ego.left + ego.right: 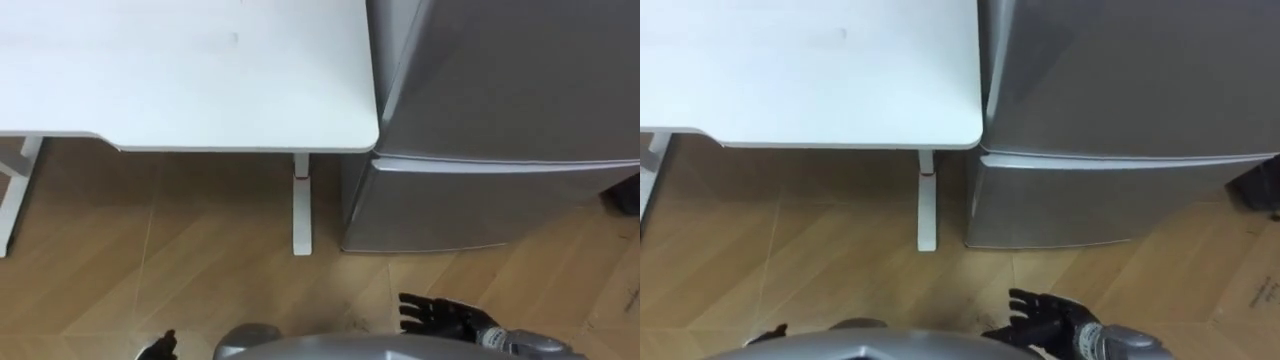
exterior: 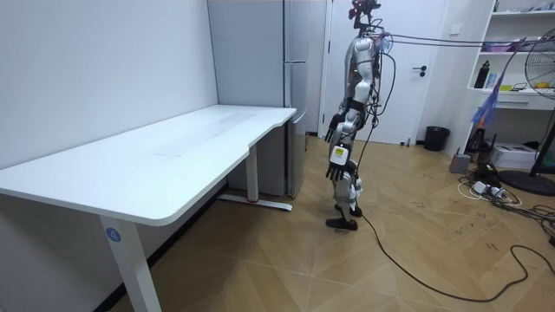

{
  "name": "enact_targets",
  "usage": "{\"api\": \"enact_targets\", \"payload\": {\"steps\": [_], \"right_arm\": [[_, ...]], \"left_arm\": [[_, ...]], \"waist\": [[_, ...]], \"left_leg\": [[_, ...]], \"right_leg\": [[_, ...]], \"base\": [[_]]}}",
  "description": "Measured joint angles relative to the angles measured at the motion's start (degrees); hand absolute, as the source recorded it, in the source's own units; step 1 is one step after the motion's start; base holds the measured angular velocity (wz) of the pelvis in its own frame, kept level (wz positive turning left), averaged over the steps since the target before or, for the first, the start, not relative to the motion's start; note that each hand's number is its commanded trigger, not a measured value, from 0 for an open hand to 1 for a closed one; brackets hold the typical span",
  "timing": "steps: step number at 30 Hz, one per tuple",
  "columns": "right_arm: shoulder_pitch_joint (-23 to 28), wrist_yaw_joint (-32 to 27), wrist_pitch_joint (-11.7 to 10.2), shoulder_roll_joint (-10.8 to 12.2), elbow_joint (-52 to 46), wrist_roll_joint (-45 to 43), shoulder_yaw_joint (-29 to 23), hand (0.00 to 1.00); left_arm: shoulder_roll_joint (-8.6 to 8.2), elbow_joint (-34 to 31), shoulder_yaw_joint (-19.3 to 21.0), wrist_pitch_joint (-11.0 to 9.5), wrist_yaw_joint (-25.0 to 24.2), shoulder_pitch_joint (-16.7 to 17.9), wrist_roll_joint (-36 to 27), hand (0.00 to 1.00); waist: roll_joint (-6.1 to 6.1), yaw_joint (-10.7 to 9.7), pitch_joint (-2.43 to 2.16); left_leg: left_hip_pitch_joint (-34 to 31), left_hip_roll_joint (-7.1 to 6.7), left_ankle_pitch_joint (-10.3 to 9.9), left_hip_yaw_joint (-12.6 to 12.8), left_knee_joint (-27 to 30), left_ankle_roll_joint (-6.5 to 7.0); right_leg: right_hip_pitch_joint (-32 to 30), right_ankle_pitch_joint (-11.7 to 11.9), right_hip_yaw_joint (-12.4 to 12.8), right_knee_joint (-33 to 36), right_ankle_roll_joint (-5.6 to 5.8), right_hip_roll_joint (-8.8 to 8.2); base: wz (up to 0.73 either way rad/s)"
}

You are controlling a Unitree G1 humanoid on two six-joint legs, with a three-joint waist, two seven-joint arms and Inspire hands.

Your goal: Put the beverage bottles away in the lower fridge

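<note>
While right robot hand (image 1: pixel 445 318) hangs straight-fingered, empty; fridge (image 1: pixel 500 100) ahead, apart

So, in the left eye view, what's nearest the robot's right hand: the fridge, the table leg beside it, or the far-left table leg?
Measured from the right hand, low in the left eye view:
1. fridge, straight ahead of the hand.
2. table leg beside the fridge, ahead and to the left.
3. far-left table leg, at the view's left edge.

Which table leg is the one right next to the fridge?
The white leg with the little red mark, beside the fridge. The other leg stands far to the left.
</note>
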Motion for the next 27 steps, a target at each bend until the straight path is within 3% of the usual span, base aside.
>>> {"api": "enact_targets", "payload": {"steps": [7, 13, 19, 27], "right_arm": [[-1.6, -7.5, -2.4, 1.4, 9.0, 5.6, 0.0, 0.00], [-1.4, -10.7, -3.2, 2.9, 14.9, 9.6, -4.4, 0.00], [-1.5, -14.1, -3.4, 3.2, 16.6, 10.5, -4.8, 0.00], [-1.5, -16.3, -4.0, 3.3, 21.2, 12.7, -9.5, 0.00]], "left_arm": [[-1.46, 0.0, 1.2, 0.8, 0.1, 1.5, 1.1, 0.00], [-2.07, 0.1, 5.0, 0.9, -1.3, 1.9, 2.2, 0.00], [-2.89, 0.6, 6.1, 2.1, -1.8, 2.0, 2.3, 0.00], [-3.64, 2.3, 9.5, 2.4, -1.9, 2.6, 4.0, 0.00]], "waist": [[0.04, -1.1, -0.02], [0.18, -1.5, -0.08], [0.30, -1.6, -0.15], [0.76, -2.6, -0.34]], "left_leg": [[1.0, -0.46, 0.0, 0.0, -0.6, 0.00], [1.8, -0.70, 0.0, 0.0, -1.0, 0.03], [2.2, -0.78, 0.0, 0.0, -1.2, 0.03], [2.9, -0.81, 0.0, 0.1, -1.7, 0.03]], "right_leg": [[1.1, -0.4, 0.0, -0.5, 0.48, -0.16], [1.9, -0.7, 0.3, -1.0, 0.65, -0.25], [2.1, -0.7, 0.4, -1.1, 0.68, -0.27], [2.2, -0.9, 0.9, -1.1, 0.70, -0.24]], "base": [[0.06], [0.03], [-0.01], [-0.01]]}}
